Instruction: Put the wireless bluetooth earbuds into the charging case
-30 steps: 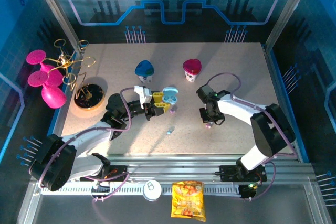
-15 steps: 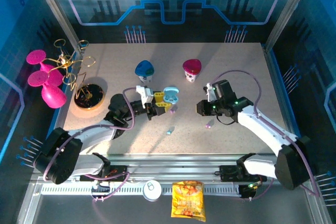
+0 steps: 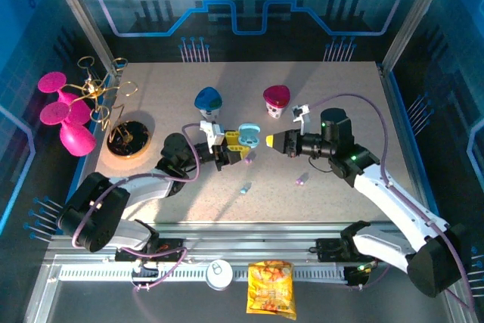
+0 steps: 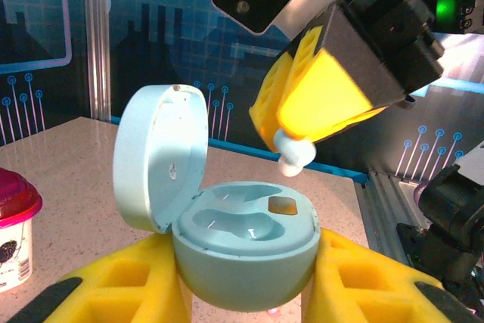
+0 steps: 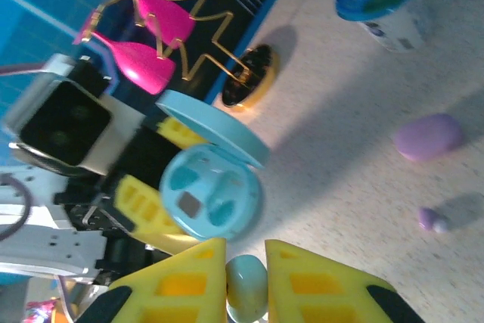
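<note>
1. Nearest you, two loose buds lie on the table. A blue one [image 3: 245, 187] sits on the near side of the case [image 3: 246, 137], and a lilac one [image 3: 301, 181] lies near and to the right of the case. Leave both alone for this step.
2. Your left gripper [image 4: 246, 266] is clenched on the case, with one yellow finger on each flank. The lid [image 4: 160, 153] stands open on the case's far side. Hold the case level and do not squeeze harder, because I judge the rounded shell could squirt out.
3. Your right gripper [image 5: 246, 274] pinches a pale blue-white bud [image 5: 246, 287] between its tips. The bud hangs just above the right side of the case and is not touching it.
4. Both wells [image 4: 242, 221] in the case look empty. I cannot tell which one suits this bud, so compare the shapes in the right wrist view before you commit.
5. Turn the wrist until the bud lines up with the chosen well, then come down slowly and straight. Stay off the lid. Open the fingers only once the bud sits in the well, since an early release would likely leave it tipped on the rim.
6. Beyond the case stand a blue dome [image 3: 208, 100] and a magenta dome [image 3: 276, 97], both well apart from it. Keep your right arm off the magenta one.
</note>
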Motion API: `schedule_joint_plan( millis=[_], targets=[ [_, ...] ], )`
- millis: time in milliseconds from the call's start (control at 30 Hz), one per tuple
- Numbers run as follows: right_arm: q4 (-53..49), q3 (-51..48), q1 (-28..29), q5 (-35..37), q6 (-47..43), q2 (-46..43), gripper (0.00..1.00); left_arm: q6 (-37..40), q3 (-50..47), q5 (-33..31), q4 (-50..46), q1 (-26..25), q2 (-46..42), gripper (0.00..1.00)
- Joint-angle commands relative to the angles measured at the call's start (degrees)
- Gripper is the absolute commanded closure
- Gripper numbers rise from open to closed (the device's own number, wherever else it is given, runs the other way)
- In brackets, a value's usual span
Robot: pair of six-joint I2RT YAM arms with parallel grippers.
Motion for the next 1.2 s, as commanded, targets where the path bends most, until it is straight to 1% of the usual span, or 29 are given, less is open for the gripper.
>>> schedule_joint_plan(
  millis=[0, 167, 400, 867, 933, 1167],
  targets=[
    [7.27, 1.14, 2.05, -2.96, 2.68, 1.12, 0.89, -0.49, 1.80, 1.58, 3.07, 0.39, 0.57, 0.76],
    [10.11, 3.08, 4.11, -2.71, 2.76, 4.08, 0.89, -0.79, 1.72, 1.95, 3.10, 0.40, 0.43, 0.76],
    [12.88, 3.29, 4.74, -3.14, 3.75, 6.37, 0.90, -0.74, 1.04, 1.85, 3.75, 0.39, 0.43, 0.76],
    [11.98, 2.86, 4.72, 0.07, 2.77, 9.05, 0.89, -1.89, 1.08, 2.06, 6.17, 0.39, 0.92, 0.76],
    [12.18, 2.53, 4.70, 0.11, 2.93, 9.12, 0.88, -1.90, 1.10, 1.81, 6.29, 0.44, 0.92, 0.76],
    [9.52, 3.00, 4.71, 1.69, 1.81, 8.26, 0.76, -2.23, 1.79, 1.80, 6.73, 0.41, 1.40, 0.76]
  ],
)
